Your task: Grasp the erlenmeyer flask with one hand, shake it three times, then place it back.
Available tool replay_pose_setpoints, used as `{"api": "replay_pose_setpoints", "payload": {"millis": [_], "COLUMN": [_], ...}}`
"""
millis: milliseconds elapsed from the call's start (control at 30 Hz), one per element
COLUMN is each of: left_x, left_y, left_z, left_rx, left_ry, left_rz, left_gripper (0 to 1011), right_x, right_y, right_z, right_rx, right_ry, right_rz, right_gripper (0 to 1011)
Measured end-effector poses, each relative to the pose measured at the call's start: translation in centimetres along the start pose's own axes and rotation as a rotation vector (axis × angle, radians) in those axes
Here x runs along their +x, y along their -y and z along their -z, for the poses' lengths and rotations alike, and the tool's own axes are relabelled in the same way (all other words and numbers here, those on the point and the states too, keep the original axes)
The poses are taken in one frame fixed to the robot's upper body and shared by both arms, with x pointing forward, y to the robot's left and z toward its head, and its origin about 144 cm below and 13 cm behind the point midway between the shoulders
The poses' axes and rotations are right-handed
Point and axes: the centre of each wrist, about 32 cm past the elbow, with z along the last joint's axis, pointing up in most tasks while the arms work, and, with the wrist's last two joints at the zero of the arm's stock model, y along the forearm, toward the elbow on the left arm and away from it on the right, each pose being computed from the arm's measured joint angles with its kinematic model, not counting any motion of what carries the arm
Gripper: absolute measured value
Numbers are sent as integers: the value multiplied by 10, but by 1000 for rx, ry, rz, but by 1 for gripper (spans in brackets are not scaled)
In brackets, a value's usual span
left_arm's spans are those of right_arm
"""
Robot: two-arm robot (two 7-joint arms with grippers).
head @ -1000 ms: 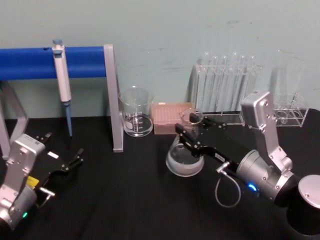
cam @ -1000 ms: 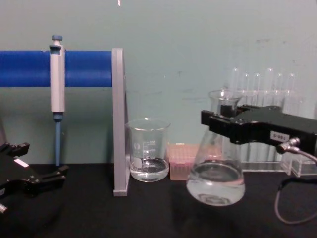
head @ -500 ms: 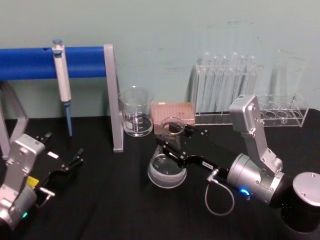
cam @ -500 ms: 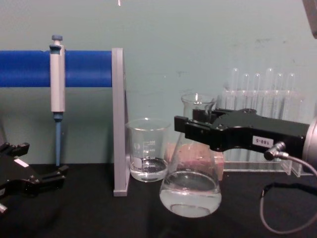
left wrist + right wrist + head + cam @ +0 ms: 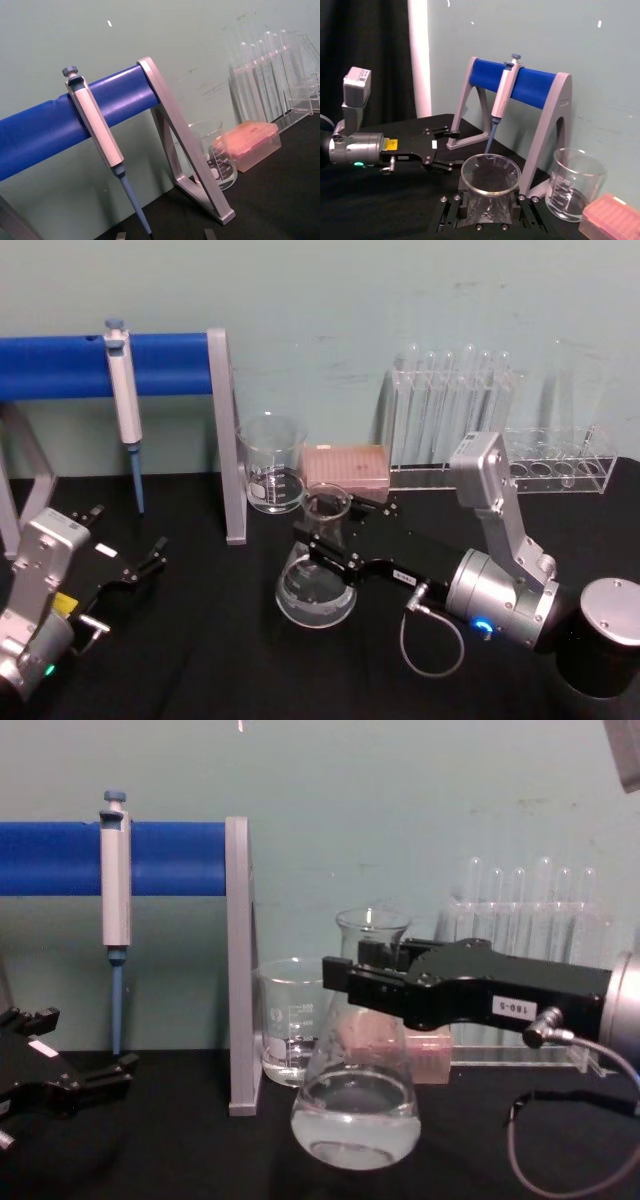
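The erlenmeyer flask stands out at the lower centre of the chest view: clear glass, a wide rounded base, sloping walls, a narrow neck and a flared rim. A shallow pool of clear liquid lies in its bottom. It leans slightly, and its base is clear of the black desk. The right gripper comes in from the right edge, and its flat black jaws are clamped on the flask's neck just under the rim. A small white label on its body carries dark digits that look like 180-5, and a thin grey cable loops below its silver wrist.

At the lower left edge the left gripper rests low over the desk, well apart from the flask, its jaws spread and holding nothing; a plain white sticker sits on it.

Behind the flask stands a cylindrical glass beaker with white printed graduations and a little liquid. Just to its right is a pink ribbed box. A grey metal post carries a blue bar, with a grey pipette hanging from it. At the far right, tall test tubes stand in a clear rack against the pale green wall.
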Motion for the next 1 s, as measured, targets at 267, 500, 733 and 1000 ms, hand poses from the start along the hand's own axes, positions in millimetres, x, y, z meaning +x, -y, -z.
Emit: {"api": "replay_pose_setpoints", "payload": {"millis": [267,500,733,1000], "left_x": [0,0,0,0], "left_y": [0,0,0,0], "left_z": [0,0,0,0], "left_rx": [0,0,0,0], "left_ry": [0,0,0,0], "left_rz": [0,0,0,0], "left_gripper": [1001,1001,1001,1001], "right_x": [0,1,1,5], "right_y": [-1,2,9,19], "right_z": [0,1,2,5], "right_rx": [5,6,-6,-16], "right_ry": [-1,-2,1,4], "right_rz": [1,56,151,257], "right_gripper": [457,457,457,457]}}
